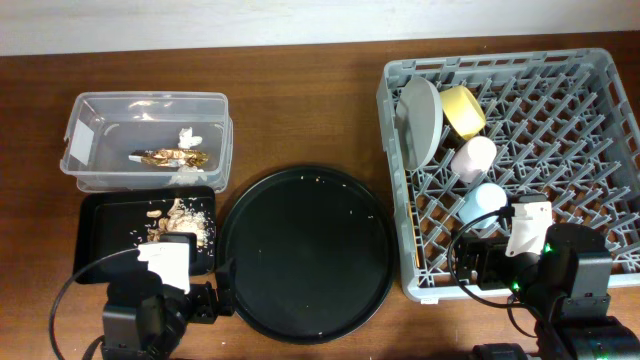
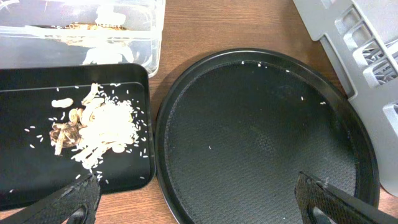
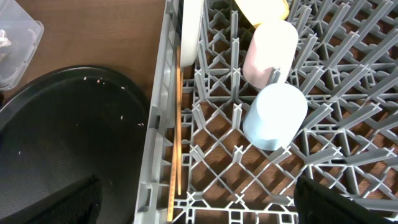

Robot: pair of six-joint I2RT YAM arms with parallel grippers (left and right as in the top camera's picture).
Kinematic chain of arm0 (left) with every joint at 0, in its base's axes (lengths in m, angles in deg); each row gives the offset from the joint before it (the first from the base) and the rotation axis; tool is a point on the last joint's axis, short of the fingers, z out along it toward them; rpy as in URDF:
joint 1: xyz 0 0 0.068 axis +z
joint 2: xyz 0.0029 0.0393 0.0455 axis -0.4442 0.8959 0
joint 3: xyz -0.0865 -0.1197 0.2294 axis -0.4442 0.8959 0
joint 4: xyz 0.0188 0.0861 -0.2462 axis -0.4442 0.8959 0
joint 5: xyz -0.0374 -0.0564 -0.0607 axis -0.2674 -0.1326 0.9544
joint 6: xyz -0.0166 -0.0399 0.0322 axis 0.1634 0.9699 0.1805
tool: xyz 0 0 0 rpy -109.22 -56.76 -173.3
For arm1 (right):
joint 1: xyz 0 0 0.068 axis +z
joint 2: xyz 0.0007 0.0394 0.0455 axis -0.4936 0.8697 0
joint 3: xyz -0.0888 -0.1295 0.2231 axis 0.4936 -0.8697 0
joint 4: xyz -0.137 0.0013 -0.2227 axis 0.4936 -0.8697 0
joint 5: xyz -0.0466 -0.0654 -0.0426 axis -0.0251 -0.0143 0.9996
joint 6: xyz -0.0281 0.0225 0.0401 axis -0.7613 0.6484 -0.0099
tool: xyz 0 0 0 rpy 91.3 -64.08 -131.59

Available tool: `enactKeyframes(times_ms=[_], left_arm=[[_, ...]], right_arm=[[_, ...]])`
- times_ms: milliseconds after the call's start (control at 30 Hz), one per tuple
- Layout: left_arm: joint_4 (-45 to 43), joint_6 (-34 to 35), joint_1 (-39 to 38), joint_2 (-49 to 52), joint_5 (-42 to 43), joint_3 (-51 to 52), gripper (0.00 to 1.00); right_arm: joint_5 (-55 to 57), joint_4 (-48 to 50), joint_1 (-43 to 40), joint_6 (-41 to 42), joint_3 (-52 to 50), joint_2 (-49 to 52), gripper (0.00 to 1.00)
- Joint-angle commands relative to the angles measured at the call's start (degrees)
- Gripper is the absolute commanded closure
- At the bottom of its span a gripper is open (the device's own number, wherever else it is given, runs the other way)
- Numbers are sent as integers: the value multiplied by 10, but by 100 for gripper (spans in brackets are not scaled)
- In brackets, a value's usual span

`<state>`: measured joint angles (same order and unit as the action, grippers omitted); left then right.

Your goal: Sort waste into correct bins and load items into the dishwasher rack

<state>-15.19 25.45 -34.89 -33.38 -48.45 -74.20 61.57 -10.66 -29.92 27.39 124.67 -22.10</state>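
The grey rack (image 1: 600,70) holds the grey-green bowl (image 1: 421,118) on edge, the yellow bowl (image 1: 463,110), the pink cup (image 1: 474,156) and the blue cup (image 1: 482,203). Wooden chopsticks (image 3: 178,130) lie along its left wall. The clear tub (image 1: 100,120) holds the gold wrapper (image 1: 170,157) and white tissue bits (image 1: 189,136). The black rectangular tray (image 1: 100,215) holds tan scraps and rice (image 2: 99,127). My left gripper (image 2: 198,202) is open and empty over the tray's near edge. My right gripper (image 3: 199,202) is open and empty above the rack's front left corner.
A big round black tray (image 1: 305,250) with a few rice grains lies between the rectangular tray and the rack. Both arms sit at the table's front edge. Bare wood shows behind the round tray.
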Motion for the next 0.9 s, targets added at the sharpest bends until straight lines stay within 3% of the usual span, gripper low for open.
enactKeyframes(times_ms=[0, 167, 233, 300, 400, 500, 600, 733, 867], left_arm=[[0, -9, 0, -3, 4, 6, 1], [0, -9, 0, -3, 4, 6, 1], [0, -9, 0, -3, 4, 6, 1], [0, -9, 0, -3, 4, 6, 1], [0, -9, 0, -3, 4, 6, 1], [0, -9, 0, -3, 4, 6, 1], [0, -9, 0, -3, 4, 6, 1], [0, -9, 0, -3, 4, 6, 1], [0, -9, 0, -3, 4, 6, 1]], right_arm=[[8, -8, 0, 2, -4, 1, 1], [81, -12, 7, 2, -10, -43, 1], [118, 43, 39, 0, -53, -104, 1], [116, 129, 58, -11, -125, -169, 1], [85, 338, 61, -11, -287, -282, 1], [85, 546, 59, -11, -406, -330, 1], [85, 678, 59, -11, -498, -354, 1], [32, 551, 58, -106, -502, -354, 1], [29, 531, 58, -105, -502, -354, 1]])
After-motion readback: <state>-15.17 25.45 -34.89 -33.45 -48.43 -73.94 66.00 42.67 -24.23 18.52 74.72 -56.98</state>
